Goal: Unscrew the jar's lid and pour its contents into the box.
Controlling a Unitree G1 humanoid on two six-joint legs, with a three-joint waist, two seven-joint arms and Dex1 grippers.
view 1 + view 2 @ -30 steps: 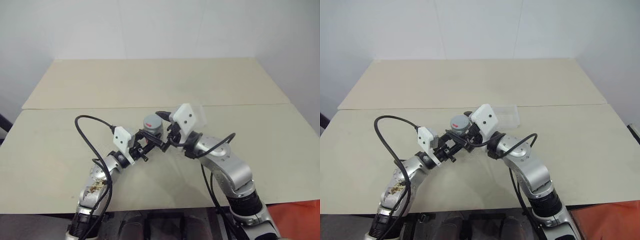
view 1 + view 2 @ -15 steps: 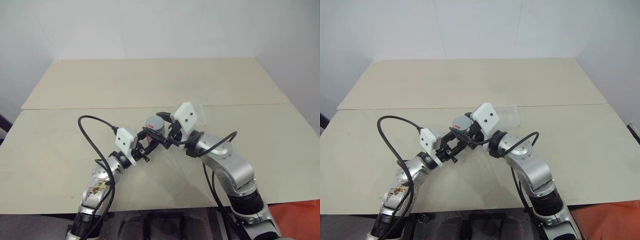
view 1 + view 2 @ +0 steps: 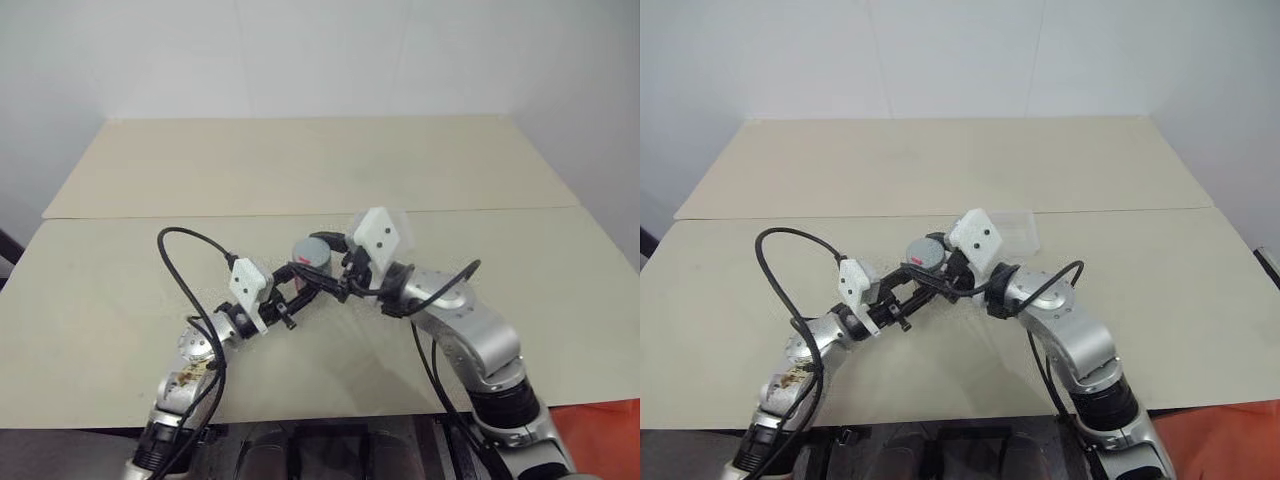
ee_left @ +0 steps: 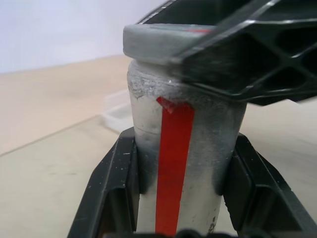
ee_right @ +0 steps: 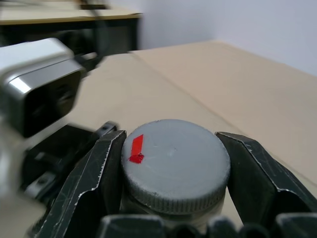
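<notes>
Behind the right gripper (image 3: 940, 272), the head views show the clear box (image 3: 1018, 229) on the table (image 3: 940, 170); the left wrist view shows the grey jar (image 4: 183, 163) with its red stripe, clamped between the left gripper's (image 4: 181, 198) fingers; the right fingers (image 5: 99, 173) pinch the red-marked lid (image 5: 176, 166)

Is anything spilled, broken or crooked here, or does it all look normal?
Nothing stands out. The jar is held upright by the left gripper, the right gripper is clamped on its lid, and no spill shows on the table. The box sits just behind.
</notes>
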